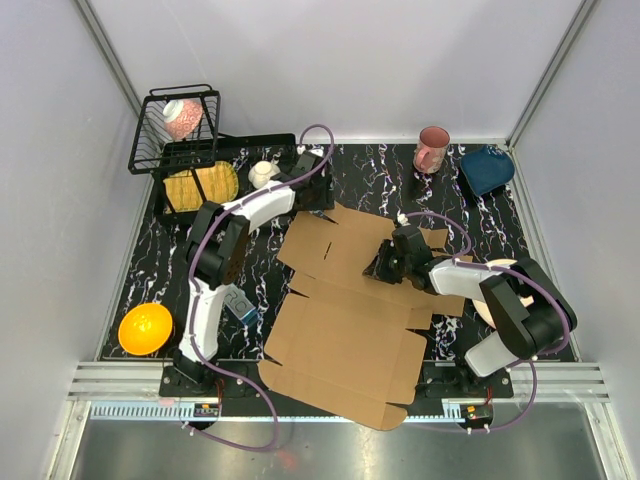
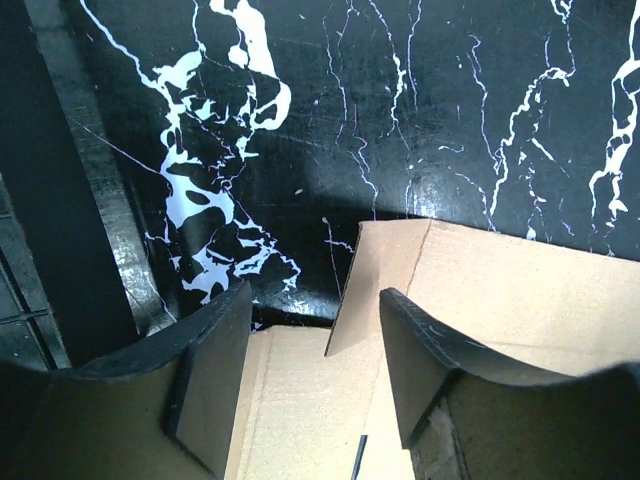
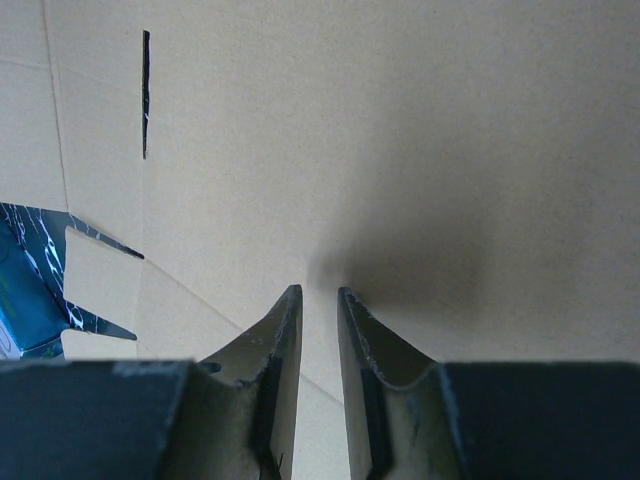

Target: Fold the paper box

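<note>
1. Location: the paper box [image 1: 345, 335] is a die-cut sheet of plain brown cardboard. It lies spread out near the middle of the surface [image 1: 150, 260], and its near corner reaches past the front edge toward the arm bases.
2. Condition: creases and slots are visible, but no wall or flap stands upright and the panels lie close to flat. In the left wrist view the far flap's corner throws a shadow, so it may sit slightly off the surface.
3. Left gripper [image 2: 315, 310]: it is positioned at the far edge of the sheet. The jaws stand well apart and the flap's corner shows between them. No contact with the cardboard is visible and nothing is held.
4. Right gripper [image 3: 318, 295]: it is over the far right part of the sheet, pointing down at a panel. The jaws are nearly together, with only a narrow slit between them, and nothing is seen clamped. Whether the tips press on the cardboard cannot be told.
5. Progress: judged to be at an early stage, with no fold completed. Raising the side walls, tucking the flaps and closing the box into shape all remain to be done.
6. Other items: a pink mug [image 1: 432, 150], a blue dish [image 1: 487, 168], an orange bowl [image 1: 145, 328] and a wire basket [image 1: 175, 125] all sit apart from the sheet.
</note>
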`<state>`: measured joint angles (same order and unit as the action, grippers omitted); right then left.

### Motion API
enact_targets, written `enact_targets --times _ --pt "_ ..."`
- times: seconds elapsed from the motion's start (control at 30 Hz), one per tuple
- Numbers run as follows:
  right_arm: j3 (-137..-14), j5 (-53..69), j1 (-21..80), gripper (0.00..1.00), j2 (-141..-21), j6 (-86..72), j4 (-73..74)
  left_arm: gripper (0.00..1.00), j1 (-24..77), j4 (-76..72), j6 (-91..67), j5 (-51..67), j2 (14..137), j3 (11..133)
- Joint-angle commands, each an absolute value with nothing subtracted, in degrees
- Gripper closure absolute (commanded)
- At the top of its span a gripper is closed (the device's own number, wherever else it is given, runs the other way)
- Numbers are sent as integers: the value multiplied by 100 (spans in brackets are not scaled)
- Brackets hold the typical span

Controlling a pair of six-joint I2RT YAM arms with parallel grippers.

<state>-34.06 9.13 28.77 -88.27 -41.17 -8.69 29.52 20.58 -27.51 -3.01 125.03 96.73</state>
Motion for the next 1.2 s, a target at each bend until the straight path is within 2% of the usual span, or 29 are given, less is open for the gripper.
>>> enact_targets --times 0.0,0.17,0.33,0.43,0.57,0.7,0.8,1.17 --pt "-3375 835 2918 73 -9070 -3999 -519 44 3041 1907 -2374 -360 12436 9756" --pt "-3322 835 2909 76 -8948 -3964 -519 65 3208 1443 -2022 -264 12262 9598" --pt "-3357 800 2918 77 -8886 -3920 -440 74 3463 1502 -1740 -307 12322 9729" --pt "-3340 817 2918 77 -8851 -3929 -439 82 3542 1380 -1688 -316 12296 9546" --pt "-3314 809 2918 78 -8842 -3920 -431 85 3604 1038 -1696 -448 12068 9273" --pt "-3305 756 2909 81 -8947 -3902 -431 100 3822 914 -1399 -694 11962 9184" --pt "-3340 765 2918 85 -9061 -3902 -431 100 4112 905 -1082 -1071 12014 9202" --pt "-3585 536 2918 86 -8737 -3779 184 100 4702 1072 -580 -2812 12612 9501"
